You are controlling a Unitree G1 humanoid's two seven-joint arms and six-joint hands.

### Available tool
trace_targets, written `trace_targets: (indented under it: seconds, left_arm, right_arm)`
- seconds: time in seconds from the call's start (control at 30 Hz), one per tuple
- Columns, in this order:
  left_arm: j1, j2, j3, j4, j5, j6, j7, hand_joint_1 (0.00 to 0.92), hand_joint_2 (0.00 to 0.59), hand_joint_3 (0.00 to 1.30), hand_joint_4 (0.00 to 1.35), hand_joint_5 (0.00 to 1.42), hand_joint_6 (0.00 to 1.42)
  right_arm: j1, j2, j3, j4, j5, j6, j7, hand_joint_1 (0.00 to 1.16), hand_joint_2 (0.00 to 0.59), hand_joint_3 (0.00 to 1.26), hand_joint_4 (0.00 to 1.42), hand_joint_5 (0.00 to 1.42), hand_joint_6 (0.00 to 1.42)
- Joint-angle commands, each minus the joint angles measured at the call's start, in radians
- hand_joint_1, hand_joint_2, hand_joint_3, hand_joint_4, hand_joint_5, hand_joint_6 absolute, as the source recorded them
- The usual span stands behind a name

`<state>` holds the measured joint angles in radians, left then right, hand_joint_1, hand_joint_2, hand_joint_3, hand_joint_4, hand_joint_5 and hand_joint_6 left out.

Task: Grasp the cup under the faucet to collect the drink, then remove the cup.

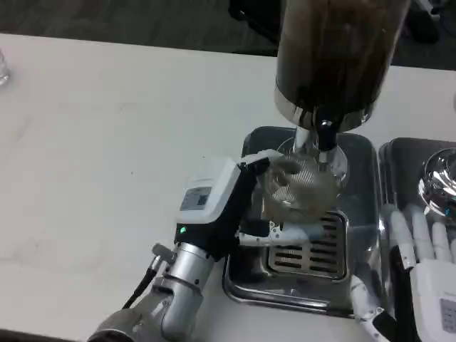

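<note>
Left hand (235,203), white-backed with black and white fingers, is reaching in from the left on a silver forearm and has its fingers (258,165) wrapped around the clear ribbed plastic cup (299,187); the grip is closed on the cup's left side, with one lower finger lying across the slotted metal drip grille (313,249). The cup is held above that grille, directly beneath the chrome faucet spout (324,139) of the tall dark cylindrical drink dispenser (335,53). Liquid level inside the cup: cannot tell. The grille is resting in a shiny rectangular steel drip tray (246,281) on the white surface (92,142). Right hand (420,260) is lying at the lower right beside the tray, fingers extended and apart, holding nothing, next to a second steel tray (399,160) carrying a rounded chrome fitting (438,174).
</note>
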<state>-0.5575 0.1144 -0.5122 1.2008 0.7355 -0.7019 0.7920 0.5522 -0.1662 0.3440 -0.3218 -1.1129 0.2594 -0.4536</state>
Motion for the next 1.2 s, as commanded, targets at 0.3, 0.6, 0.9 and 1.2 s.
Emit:
trace_targets:
  seconds: [0.3, 0.6, 0.9, 1.2]
  left_arm:
    - [-0.077, -0.074, -0.027, 0.061, 0.005, 0.073, -0.069, 0.636, 0.000, 1.00, 1.21, 1.30, 1.42]
    - [-0.048, -0.066, -0.034, 0.056, 0.005, 0.060, -0.060, 0.621, 0.000, 0.99, 1.17, 1.27, 1.41]
    - [-0.024, -0.051, -0.029, 0.054, -0.019, 0.044, -0.084, 0.376, 0.011, 0.79, 0.97, 1.17, 1.25]
    - [-0.020, -0.048, -0.019, 0.054, -0.043, 0.031, -0.139, 0.208, 0.033, 0.50, 0.65, 0.91, 0.89]
  right_arm:
    - [0.030, 0.033, 0.004, -0.017, -0.014, 0.021, -0.035, 0.14, 0.506, 0.06, 0.00, 0.00, 0.00]
    - [0.021, 0.035, -0.004, -0.010, -0.003, 0.016, -0.028, 0.14, 0.506, 0.06, 0.00, 0.00, 0.00]
    - [-0.002, 0.032, -0.014, 0.007, 0.019, 0.007, -0.021, 0.14, 0.507, 0.06, 0.00, 0.00, 0.00]
    - [-0.009, 0.030, -0.014, 0.012, 0.026, 0.003, -0.018, 0.13, 0.511, 0.06, 0.00, 0.00, 0.00]
